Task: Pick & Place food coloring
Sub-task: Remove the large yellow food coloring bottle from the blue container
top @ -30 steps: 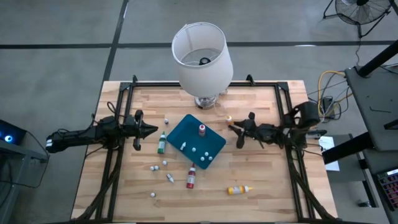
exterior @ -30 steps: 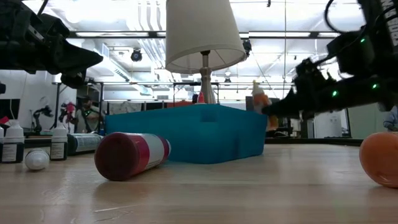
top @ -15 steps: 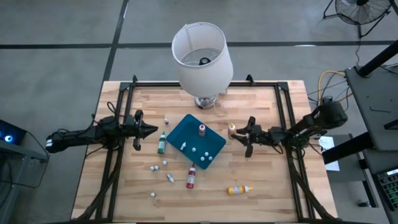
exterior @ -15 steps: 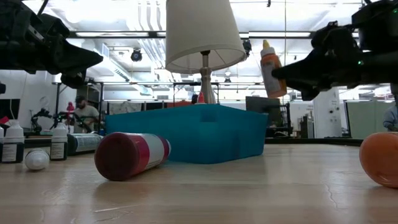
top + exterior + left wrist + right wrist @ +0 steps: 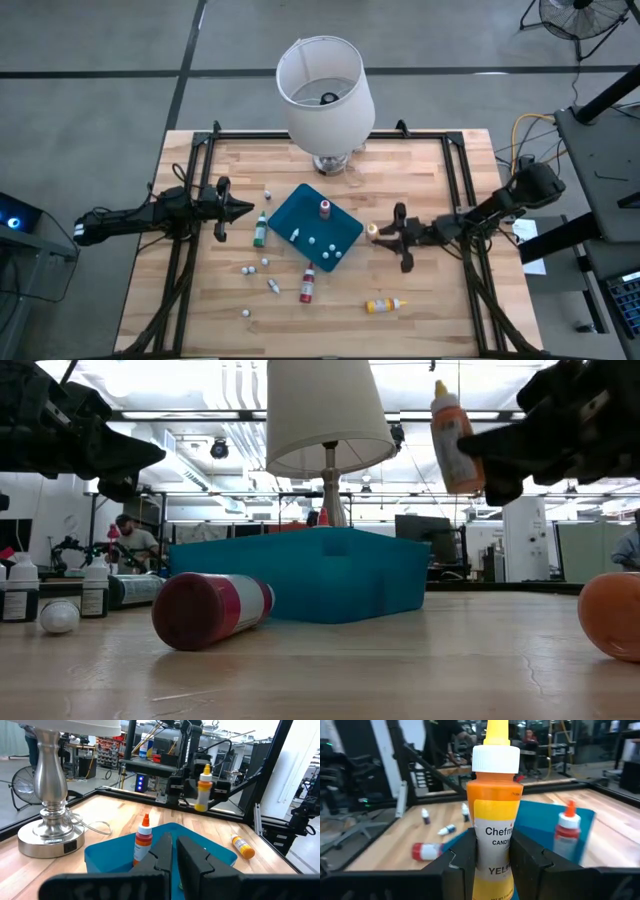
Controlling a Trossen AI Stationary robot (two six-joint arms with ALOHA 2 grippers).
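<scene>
The right gripper (image 5: 376, 231) holds a yellow bottle (image 5: 495, 820) upright above the bench (image 5: 430, 300) just beside the blue tray (image 5: 345, 235), its label partly hidden by the fingers (image 5: 457, 862), while the left gripper (image 5: 245, 210) waits closed near the green bottle (image 5: 260, 231).

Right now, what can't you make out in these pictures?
- Held yellow bottle: lower label words, right wrist view, hidden by the right gripper.
- Blue tray: contents, low view, hidden by its wall.
- Small white pieces: high view, too small to identify.
</scene>
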